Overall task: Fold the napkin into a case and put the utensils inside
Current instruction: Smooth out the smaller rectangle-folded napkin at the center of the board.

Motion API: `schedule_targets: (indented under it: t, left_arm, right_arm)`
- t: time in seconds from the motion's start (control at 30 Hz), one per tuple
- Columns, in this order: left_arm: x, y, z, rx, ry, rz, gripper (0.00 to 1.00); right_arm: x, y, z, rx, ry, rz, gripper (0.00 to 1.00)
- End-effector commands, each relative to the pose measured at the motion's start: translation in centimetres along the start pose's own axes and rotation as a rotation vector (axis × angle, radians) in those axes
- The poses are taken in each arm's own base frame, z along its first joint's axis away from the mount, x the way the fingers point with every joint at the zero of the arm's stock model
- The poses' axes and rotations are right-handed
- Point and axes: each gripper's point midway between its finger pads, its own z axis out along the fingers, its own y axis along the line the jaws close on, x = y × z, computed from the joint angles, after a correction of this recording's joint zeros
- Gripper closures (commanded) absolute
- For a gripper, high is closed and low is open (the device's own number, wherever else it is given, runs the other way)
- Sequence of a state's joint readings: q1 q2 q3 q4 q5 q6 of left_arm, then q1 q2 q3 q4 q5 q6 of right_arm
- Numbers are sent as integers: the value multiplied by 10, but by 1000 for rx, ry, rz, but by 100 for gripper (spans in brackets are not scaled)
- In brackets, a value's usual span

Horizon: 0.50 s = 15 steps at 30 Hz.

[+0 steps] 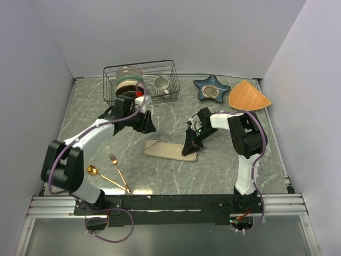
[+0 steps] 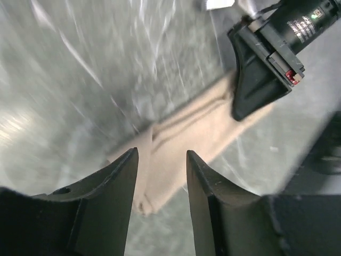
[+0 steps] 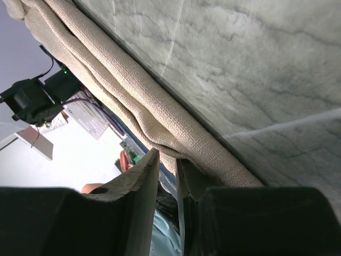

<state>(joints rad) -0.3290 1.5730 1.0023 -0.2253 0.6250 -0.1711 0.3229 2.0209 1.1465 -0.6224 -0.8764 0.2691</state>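
The napkin (image 1: 165, 149) lies mid-table, folded into a long narrow beige strip. My right gripper (image 1: 187, 149) stands at its right end, pointing down; in the right wrist view the jaws (image 3: 168, 156) are nearly together, with the napkin's (image 3: 133, 90) folded edge pinched at the tips. My left gripper (image 1: 149, 127) hovers open above and behind the strip's left end. In the blurred left wrist view, nothing sits between its fingers (image 2: 162, 152) and the napkin (image 2: 192, 128) is below. The gold spoon (image 1: 93, 170) and fork (image 1: 118, 170) lie at the front left.
A wire dish rack (image 1: 141, 66) with plates and a mug (image 1: 161, 85) stands at the back. A blue star-shaped dish (image 1: 211, 88) and an orange woven mat (image 1: 248, 96) sit at the back right. Walls close in on the left, right and back.
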Motion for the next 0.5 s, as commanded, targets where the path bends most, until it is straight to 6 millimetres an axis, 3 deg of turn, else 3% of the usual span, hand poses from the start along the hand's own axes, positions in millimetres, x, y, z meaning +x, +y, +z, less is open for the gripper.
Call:
schedule_targets:
  t: [0.0, 0.1, 0.47]
  left_arm:
    - [17, 3, -5, -208, 95, 344, 53]
    - [33, 4, 3, -258, 147, 409, 56]
    - [44, 13, 26, -340, 225, 514, 66]
  right_arm:
    - [-21, -44, 4, 185, -64, -32, 73]
    - [-22, -44, 4, 189, -63, -30, 73]
    - [-21, -45, 5, 193, -60, -29, 73]
